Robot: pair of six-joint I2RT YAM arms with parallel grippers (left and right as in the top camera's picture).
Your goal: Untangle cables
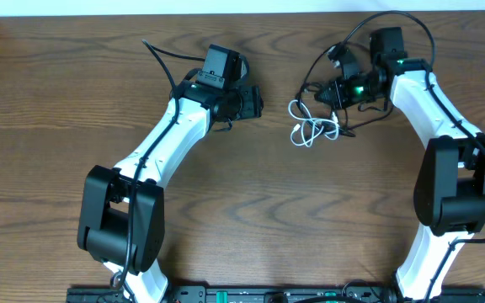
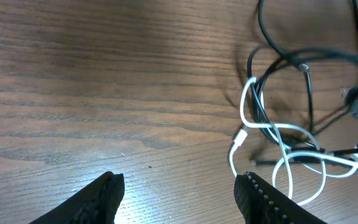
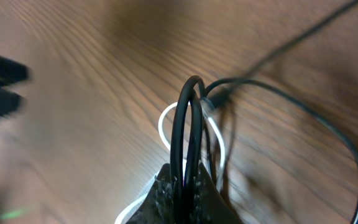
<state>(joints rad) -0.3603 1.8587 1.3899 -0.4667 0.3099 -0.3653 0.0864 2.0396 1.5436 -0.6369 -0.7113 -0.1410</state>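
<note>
The black and white cables lie tangled at the table's upper right. The white cable (image 1: 310,130) (image 2: 253,124) loops on the wood, with the black cable (image 1: 314,71) (image 2: 263,37) winding over it. My right gripper (image 1: 325,94) (image 3: 186,186) is shut on a doubled loop of the black cable (image 3: 182,124), which rises straight out of its jaws. Behind that loop shows a bend of white cable (image 3: 163,127). My left gripper (image 1: 255,101) (image 2: 179,186) stands open just left of the tangle, well above the wood, with nothing between its fingers.
Bare wooden table (image 1: 74,93) stretches to the left and front of the tangle. Thicker black wires (image 1: 411,18) arch over the right arm at the back. A black wire (image 1: 162,52) trails behind the left arm.
</note>
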